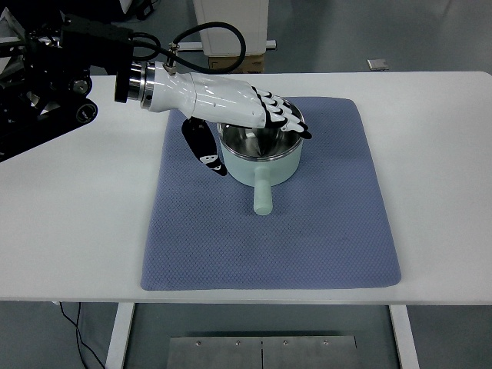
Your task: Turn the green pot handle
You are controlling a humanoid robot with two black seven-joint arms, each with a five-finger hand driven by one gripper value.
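A pale green pot (265, 163) with a shiny steel inside stands on the blue mat (323, 223), its handle (262, 196) pointing toward the table's near edge. My left hand (254, 127) reaches in from the left and hovers over the pot's rim, fingers spread and extended across the opening, thumb hanging down by the pot's left wall. The hand hides the knob on the pot's glass lid. It holds nothing. My right arm is out of view.
The mat lies on a white table (77, 215). Behind the table's far edge stand a white cabinet base with a cardboard box (234, 61) and a small grey object (378, 64) on the floor.
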